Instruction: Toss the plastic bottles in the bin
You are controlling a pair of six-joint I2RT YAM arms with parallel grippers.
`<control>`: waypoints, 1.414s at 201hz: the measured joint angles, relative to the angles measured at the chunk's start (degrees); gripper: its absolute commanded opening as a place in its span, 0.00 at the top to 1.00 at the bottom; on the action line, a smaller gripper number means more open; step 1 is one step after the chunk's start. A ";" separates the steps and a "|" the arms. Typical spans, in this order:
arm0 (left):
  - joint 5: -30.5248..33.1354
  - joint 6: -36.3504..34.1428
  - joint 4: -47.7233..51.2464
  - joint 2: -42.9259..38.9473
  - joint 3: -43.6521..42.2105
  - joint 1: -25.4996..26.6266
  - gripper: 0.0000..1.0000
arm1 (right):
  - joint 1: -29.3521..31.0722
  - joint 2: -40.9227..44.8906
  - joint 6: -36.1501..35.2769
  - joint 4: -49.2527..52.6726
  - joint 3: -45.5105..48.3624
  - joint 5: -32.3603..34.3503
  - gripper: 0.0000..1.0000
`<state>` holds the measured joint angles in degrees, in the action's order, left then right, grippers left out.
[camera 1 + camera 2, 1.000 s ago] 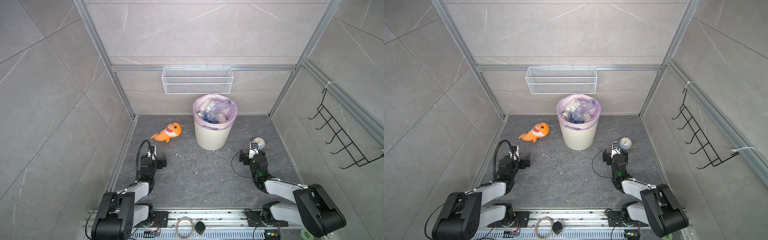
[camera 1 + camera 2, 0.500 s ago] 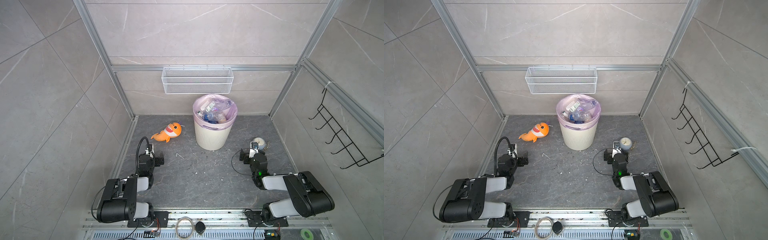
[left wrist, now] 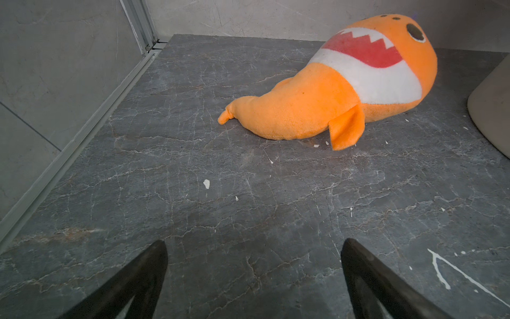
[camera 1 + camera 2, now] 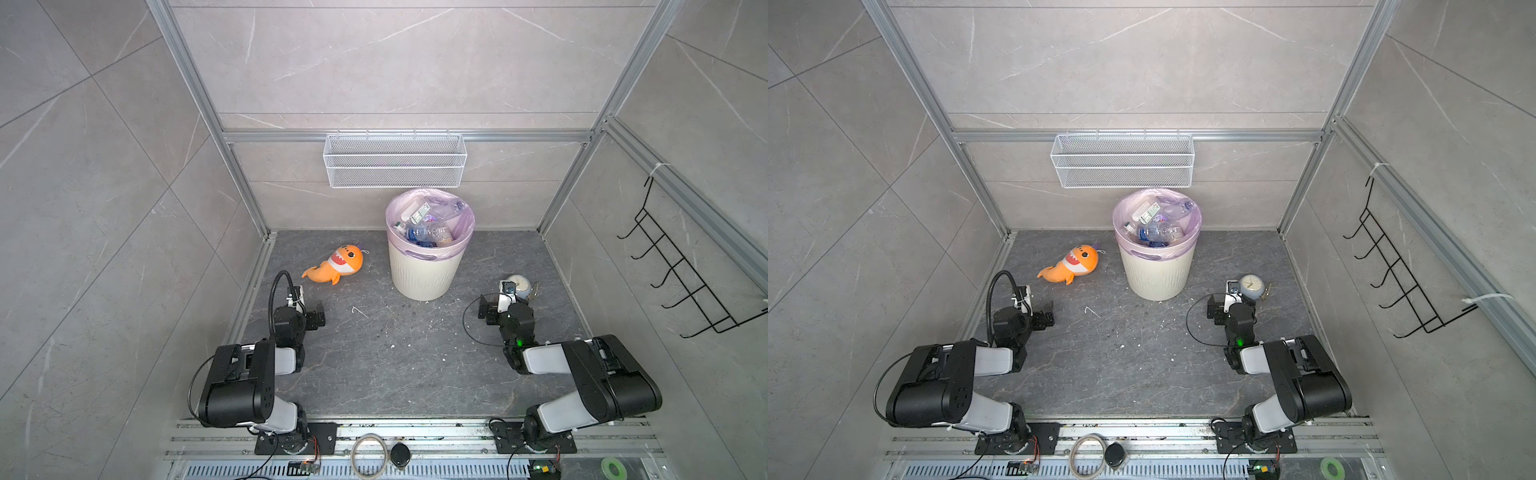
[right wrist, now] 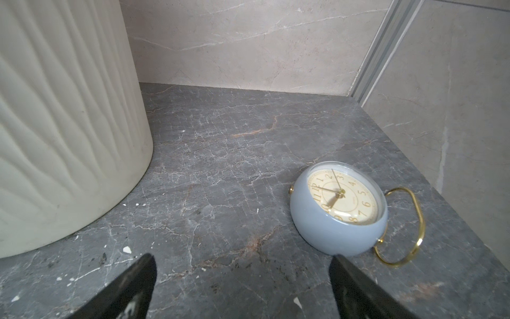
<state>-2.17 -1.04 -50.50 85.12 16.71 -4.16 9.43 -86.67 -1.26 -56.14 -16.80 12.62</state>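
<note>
The cream ribbed bin (image 4: 423, 270) (image 4: 1156, 276), lined with a lilac bag, stands at the back middle of the floor. Several clear plastic bottles (image 4: 428, 226) (image 4: 1156, 226) lie heaped inside it, up to the rim. No bottle shows on the floor. My left gripper (image 4: 312, 318) (image 4: 1045, 318) (image 3: 254, 245) is open and empty, low over the floor near the left wall. My right gripper (image 4: 487, 309) (image 4: 1216, 309) (image 5: 242, 256) is also open and empty, low on the right. The bin's wall (image 5: 69, 132) fills one side of the right wrist view.
An orange shark plush (image 4: 337, 269) (image 4: 1073, 266) (image 3: 331, 96) lies just beyond the left gripper. A small grey clock (image 4: 519, 284) (image 4: 1252, 286) (image 5: 339, 210) sits close beyond the right gripper. A white mesh basket (image 4: 395, 166) hangs on the back wall, and a black hook rack (image 4: 685, 282) on the right wall.
Both arms have moved their elbow links forward. The grippers stay open and low, almost where they were.
</note>
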 measured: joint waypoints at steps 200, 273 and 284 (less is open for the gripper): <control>-9.05 -0.09 2.80 0.59 2.93 -1.62 0.00 | -0.79 -0.02 0.11 2.75 -1.86 -4.26 0.01; -9.07 -0.09 2.80 0.59 2.93 -1.62 0.00 | -0.85 -0.02 0.11 2.78 -1.86 -5.18 0.01; -9.07 -0.09 2.80 0.59 2.93 -1.62 0.00 | -0.85 -0.02 0.11 2.78 -1.86 -5.20 0.01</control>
<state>-11.25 -1.13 -47.70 85.71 19.64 -5.78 8.58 -86.70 -1.15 -53.36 -18.65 7.42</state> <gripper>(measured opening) 0.997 0.992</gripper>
